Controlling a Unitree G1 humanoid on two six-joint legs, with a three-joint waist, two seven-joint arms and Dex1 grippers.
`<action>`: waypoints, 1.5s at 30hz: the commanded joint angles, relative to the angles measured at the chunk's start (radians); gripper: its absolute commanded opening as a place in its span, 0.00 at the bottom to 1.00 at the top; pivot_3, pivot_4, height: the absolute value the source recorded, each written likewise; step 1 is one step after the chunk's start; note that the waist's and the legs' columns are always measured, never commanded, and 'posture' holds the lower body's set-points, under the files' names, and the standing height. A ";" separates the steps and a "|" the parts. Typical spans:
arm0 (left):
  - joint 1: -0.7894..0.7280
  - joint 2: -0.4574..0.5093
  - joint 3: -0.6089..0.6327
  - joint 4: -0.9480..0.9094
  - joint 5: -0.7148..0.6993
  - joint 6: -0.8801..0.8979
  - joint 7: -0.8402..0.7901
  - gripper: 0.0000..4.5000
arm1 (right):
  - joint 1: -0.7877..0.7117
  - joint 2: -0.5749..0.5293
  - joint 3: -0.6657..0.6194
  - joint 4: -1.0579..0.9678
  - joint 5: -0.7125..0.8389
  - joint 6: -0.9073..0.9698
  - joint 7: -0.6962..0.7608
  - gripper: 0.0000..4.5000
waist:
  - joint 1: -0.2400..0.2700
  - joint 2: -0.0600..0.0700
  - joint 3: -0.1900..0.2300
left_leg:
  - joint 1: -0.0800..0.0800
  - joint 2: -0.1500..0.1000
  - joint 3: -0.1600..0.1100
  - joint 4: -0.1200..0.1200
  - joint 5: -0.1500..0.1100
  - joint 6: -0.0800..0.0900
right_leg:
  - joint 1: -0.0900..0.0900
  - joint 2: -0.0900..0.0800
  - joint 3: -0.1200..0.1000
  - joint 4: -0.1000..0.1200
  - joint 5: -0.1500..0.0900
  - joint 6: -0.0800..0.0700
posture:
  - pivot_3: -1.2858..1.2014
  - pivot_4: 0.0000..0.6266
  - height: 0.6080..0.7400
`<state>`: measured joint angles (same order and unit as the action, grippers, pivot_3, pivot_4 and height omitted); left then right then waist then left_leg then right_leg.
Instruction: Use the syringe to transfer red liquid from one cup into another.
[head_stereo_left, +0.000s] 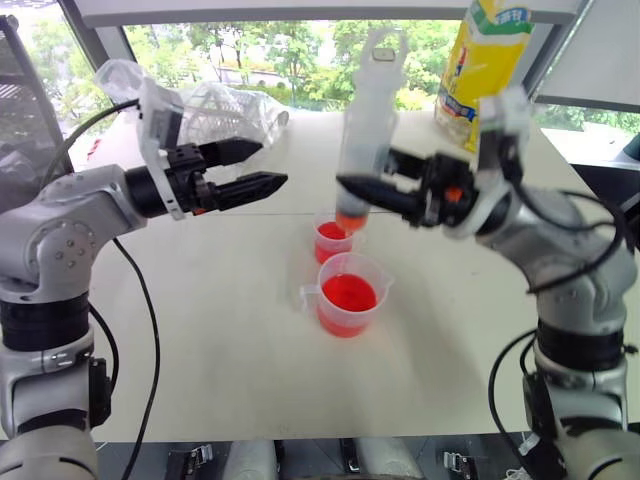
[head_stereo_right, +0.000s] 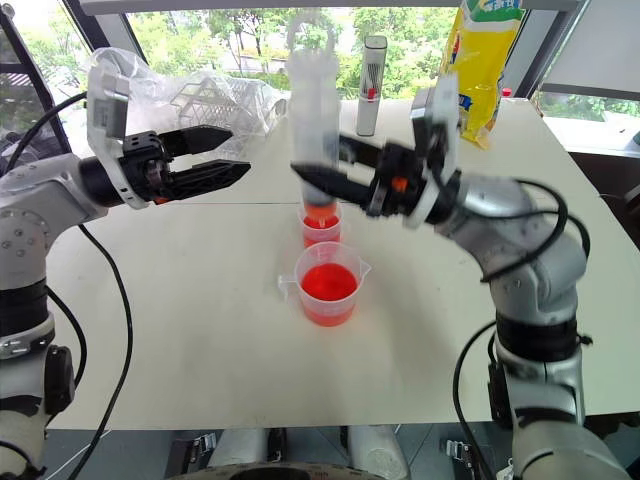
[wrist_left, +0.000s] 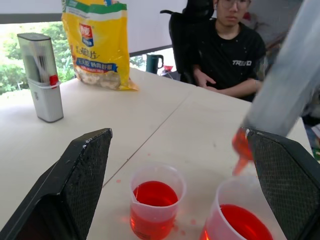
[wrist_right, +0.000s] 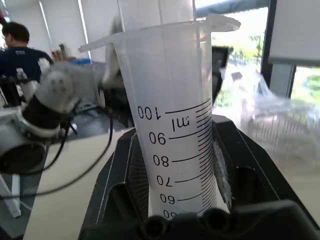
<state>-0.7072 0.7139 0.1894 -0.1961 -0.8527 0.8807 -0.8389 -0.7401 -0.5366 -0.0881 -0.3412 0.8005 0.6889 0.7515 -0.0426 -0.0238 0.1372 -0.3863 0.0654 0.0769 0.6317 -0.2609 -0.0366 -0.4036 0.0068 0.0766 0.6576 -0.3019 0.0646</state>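
Note:
My right gripper (head_stereo_left: 352, 188) is shut on the barrel of the syringe (head_stereo_left: 365, 120), which it holds upright and raised over the cups. In the right wrist view the black fingers (wrist_right: 125, 180) clamp the graduated barrel (wrist_right: 175, 125). The syringe's lower end (wrist_left: 240, 147) shows orange-red and hangs just above the larger handled cup (head_stereo_left: 348, 295), which holds red liquid (head_stereo_left: 348, 292). The smaller cup (head_stereo_left: 330, 240) stands right behind it, also with red liquid inside. My left gripper (head_stereo_left: 272, 165) is open and empty, held level to the left of the syringe and above the table (head_stereo_left: 200, 330).
At the table's far end stand a yellow snack bag (head_stereo_left: 485, 70), a grey upright tube (head_stereo_right: 372, 85) and a crumpled clear plastic bag (head_stereo_left: 230, 110). A person (wrist_left: 230, 50) sits beyond the right side of the table, near a green mug (wrist_left: 152, 63).

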 joint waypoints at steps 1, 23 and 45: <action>-0.020 0.002 0.003 -0.006 0.015 -0.034 -0.009 0.97 | -0.051 0.018 0.025 0.129 -0.052 -0.063 0.055 0.30 | 0.000 0.000 0.000 | 0.000 0.000 0.000 0.000 0.000 0.000 | 0.000 0.000 0.000 0.000 0.000 0.000 | 0.52 0.24 1.00; -0.264 -0.136 -0.124 0.167 0.162 -0.200 -0.047 0.97 | -0.111 0.201 0.141 0.645 -0.371 -0.452 0.225 0.30 | 0.000 0.001 0.001 | -0.002 0.000 0.001 0.001 0.000 0.000 | -0.002 0.000 -0.001 0.001 0.000 0.000 | 0.52 0.24 1.00; -0.377 -0.257 -0.177 0.369 0.302 -0.280 -0.109 0.13 | -0.126 0.208 0.133 0.670 -0.412 -0.475 0.242 0.30 | -0.002 0.001 0.001 | -0.002 0.000 0.002 0.001 0.000 0.000 | -0.004 0.000 0.000 0.004 0.000 0.000 | 0.52 0.24 1.00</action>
<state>-1.0702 0.4521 0.0075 0.2040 -0.5520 0.6031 -0.9428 -0.8266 -0.3327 0.0689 0.3445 0.3848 0.2384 0.9865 -0.0447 -0.0226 0.1380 -0.3878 0.0652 0.0786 0.6323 -0.2607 -0.0370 -0.4073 0.0070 0.0767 0.6618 -0.3018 0.0648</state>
